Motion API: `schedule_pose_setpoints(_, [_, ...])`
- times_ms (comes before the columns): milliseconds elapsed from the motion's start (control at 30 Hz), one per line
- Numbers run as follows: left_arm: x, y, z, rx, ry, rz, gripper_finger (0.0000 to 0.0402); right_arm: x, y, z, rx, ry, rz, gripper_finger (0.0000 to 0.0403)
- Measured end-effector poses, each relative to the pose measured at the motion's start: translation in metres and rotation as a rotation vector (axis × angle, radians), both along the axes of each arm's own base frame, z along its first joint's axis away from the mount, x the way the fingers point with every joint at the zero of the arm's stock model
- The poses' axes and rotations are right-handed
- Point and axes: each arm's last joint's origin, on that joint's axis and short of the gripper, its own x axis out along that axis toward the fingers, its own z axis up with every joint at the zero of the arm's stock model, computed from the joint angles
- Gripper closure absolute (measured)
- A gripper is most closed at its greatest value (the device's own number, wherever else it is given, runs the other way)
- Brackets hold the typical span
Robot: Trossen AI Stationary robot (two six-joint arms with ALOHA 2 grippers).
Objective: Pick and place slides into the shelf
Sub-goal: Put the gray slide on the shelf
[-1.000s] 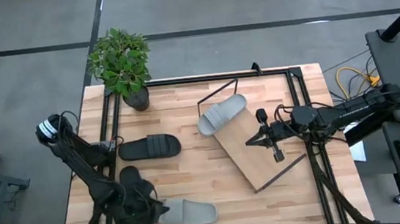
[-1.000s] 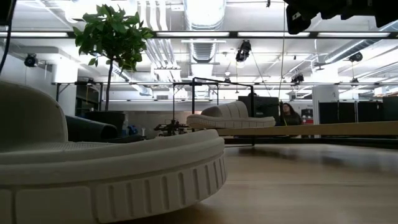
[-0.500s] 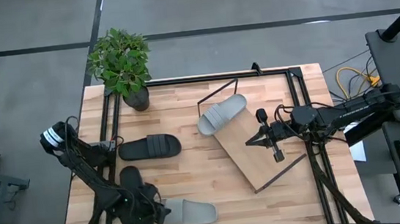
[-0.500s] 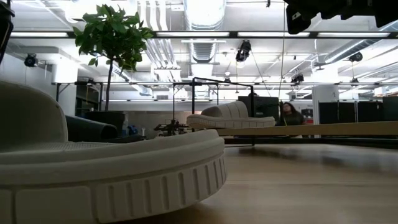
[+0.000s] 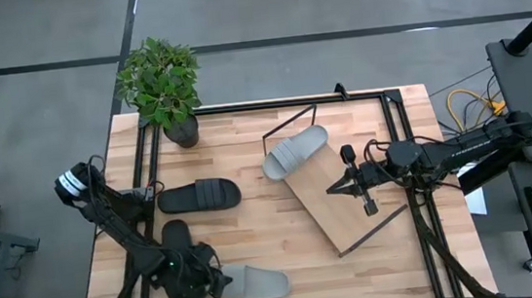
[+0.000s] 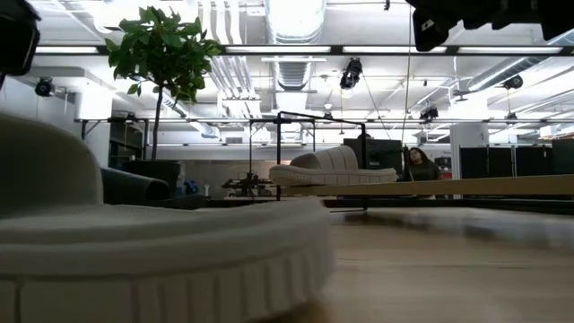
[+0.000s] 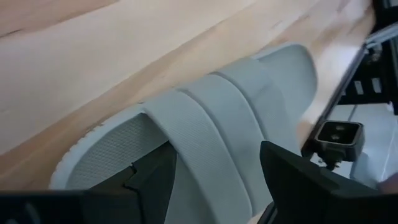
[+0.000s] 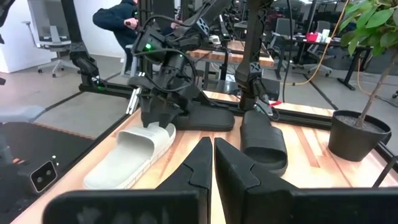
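Observation:
A light grey slide point(image 5: 255, 285) point(image 7: 205, 118) lies flat near the table's near edge. My left gripper point(image 5: 205, 277) point(image 7: 214, 155) is open at its toe end, with one finger on each side of the wide strap. The second grey slide point(image 5: 296, 152) point(image 6: 334, 166) rests on the far end of the slanted plywood shelf point(image 5: 351, 219). One black slide point(image 5: 199, 195) point(image 8: 264, 140) lies flat on the table's left half. The other black slide point(image 5: 173, 238) point(image 8: 208, 118) is partly hidden under the left arm. My right gripper point(image 5: 334, 189) point(image 8: 212, 146) is shut and hovers over the shelf board. My left gripper comes at the grey slide at a slant from above, from the table's left, with its fingers point(image 7: 149, 180) across the strap point(image 7: 211, 143) near the toe end. I cannot tell whether they touch it. The slide lies flat on the table.
A potted plant point(image 5: 162, 86) stands at the table's far left corner. Black frame rails point(image 5: 399, 156) run along the table's left, right and far sides. A small camera point(image 7: 339, 134) sits at the near edge beside the grey slide. Bare wood lies between the black slides and the shelf.
My left gripper has moved a little toward the table's right, farther over the toe end of the near grey slide. My right arm has kept still.

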Motion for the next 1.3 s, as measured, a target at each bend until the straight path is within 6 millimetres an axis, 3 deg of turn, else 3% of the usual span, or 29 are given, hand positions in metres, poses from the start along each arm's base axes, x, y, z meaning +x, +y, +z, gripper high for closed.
schedule_pose_setpoints(167, [0.009, 0.0, 0.004, 0.019, -0.066, -0.053, 0.0189, 0.0, 0.0, 0.0, 0.0, 0.001, 0.0, 0.0394])
schedule_pose_setpoints(333, [0.012, 0.002, 0.005, 0.022, -0.065, -0.081, 0.0221, 0.0, 0.0, 0.0, 0.0, 0.001, 0.0, 0.0394])
schedule_pose_setpoints(767, [0.014, 0.001, -0.004, 0.08, -0.049, -0.115, 0.0391, 0.0, 0.0, 0.0, -0.001, 0.001, 0.0, 0.0394])
schedule_pose_setpoints(933, [0.014, 0.001, 0.0, 0.084, -0.072, -0.142, 0.0399, 0.0, 0.0, 0.0, -0.002, 0.0, 0.0, 0.0394])
schedule_pose_setpoints(1300, [0.009, 0.009, 0.041, 0.115, -0.246, -0.195, 0.0401, 0.0, -0.001, 0.0, -0.014, -0.003, -0.034, 0.0394])
